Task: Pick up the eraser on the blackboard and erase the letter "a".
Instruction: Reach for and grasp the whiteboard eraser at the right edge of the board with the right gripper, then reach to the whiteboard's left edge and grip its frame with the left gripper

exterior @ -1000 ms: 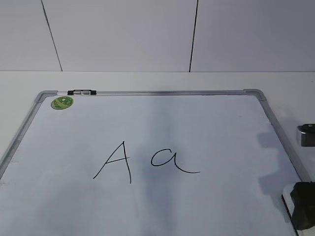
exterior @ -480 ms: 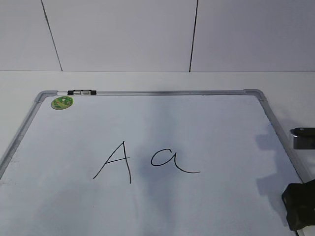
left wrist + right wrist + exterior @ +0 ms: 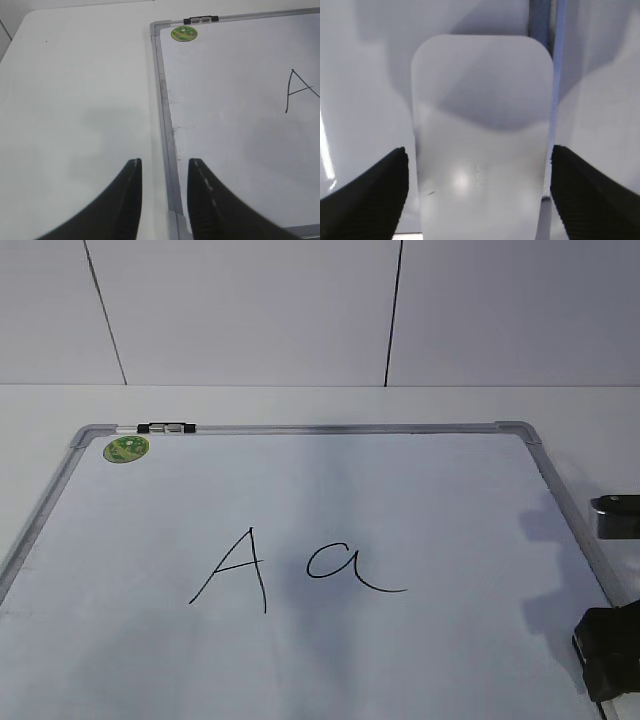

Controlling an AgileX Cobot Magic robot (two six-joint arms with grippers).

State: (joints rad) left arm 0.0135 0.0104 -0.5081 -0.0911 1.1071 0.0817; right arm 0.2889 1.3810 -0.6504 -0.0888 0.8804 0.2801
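Straddling the eraser at the desk's near right corner, my right gripper is spread wide; next I close, lift.

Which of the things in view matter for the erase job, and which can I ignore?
Job items:
white rounded plastic eraser, between the right gripper fingers, not yet gripped
white grey-framed blackboard
handwritten cursive letter "a"

Just lying about:
angular capital "A"
round green sticker
black-and-silver clip on the top frame
left gripper, idle at the board's left edge
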